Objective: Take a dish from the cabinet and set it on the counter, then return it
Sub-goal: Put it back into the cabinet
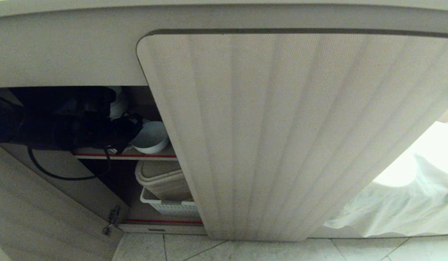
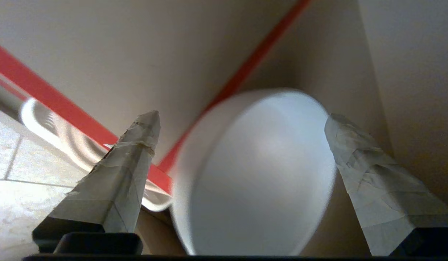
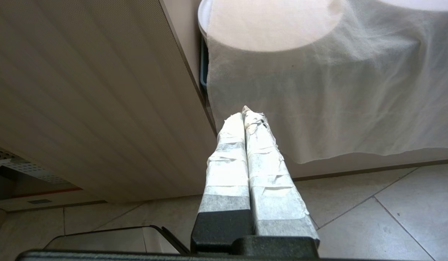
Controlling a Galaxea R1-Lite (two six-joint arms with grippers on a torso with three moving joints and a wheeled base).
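Dish [image 1: 151, 137] partly hidden behind the left gripper [image 1: 131, 132] and fluted door [image 1: 282, 137]; its rim blurred in the wrist view.

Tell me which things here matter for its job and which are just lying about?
In the job:
- white bowl
- cabinet, its red-edged shelf
- left claw, open around the bowl

Lying about:
- white basket
- beige lidded bin
- white cloth
- right claw, shut, idle

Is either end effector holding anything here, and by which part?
Nothing is held. The left end effector is open, fingers either side of the white bowl on the cabinet shelf. The right end effector is shut, empty.
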